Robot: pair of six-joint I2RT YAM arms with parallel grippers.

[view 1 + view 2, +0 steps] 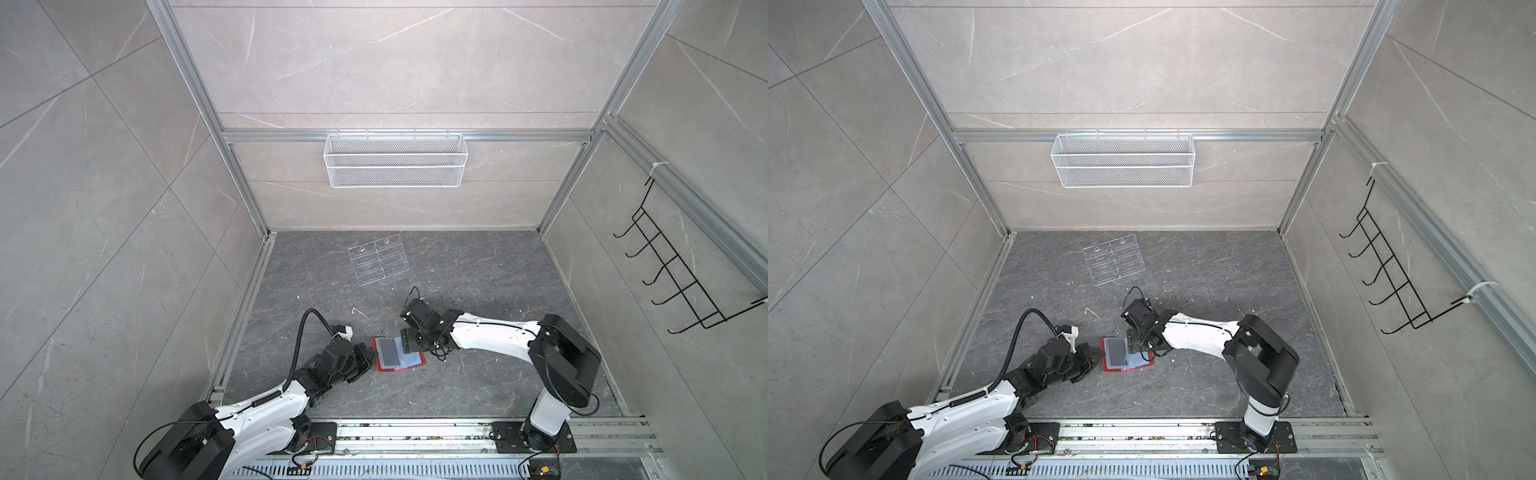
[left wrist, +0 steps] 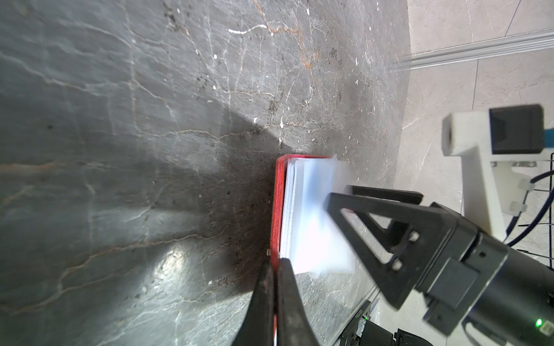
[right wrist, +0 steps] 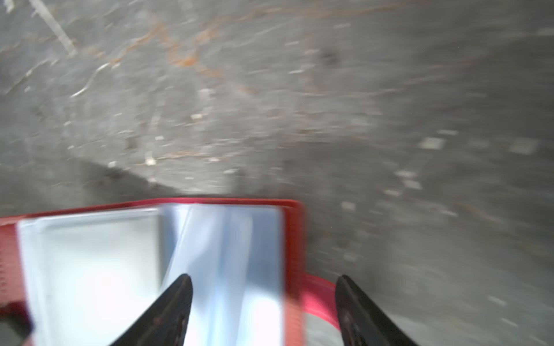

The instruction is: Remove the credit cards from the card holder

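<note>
Left gripper is clamped tight on the red cover of the card holder at its left edge. It pins the open booklet flat on the dark tabletop, near the front and about midway between the two arms. On the left page, in both top views, a dark credit card shows through its clear pocket. The wrist views wash the pages out to white glare, so no other card can be made out. Further right, the sleeves fan loosely over the right page. The right gripper hovers low over that side with its jaws apart — one finger above the plastic, the other out past the red edge, by the curved snap strap. Nothing looks pinched between them, though that view is blurred.

By my reading the holder is open and anchored and no card is out yet, so the step in hand is reaching for the first card. The next move calls for the right fingers to find the open mouth of a pocket and nip the thin card edge alone — not the slippery plastic around it. The card should then be drawn out in line with the pocket while the left grip resists the pull.
</note>
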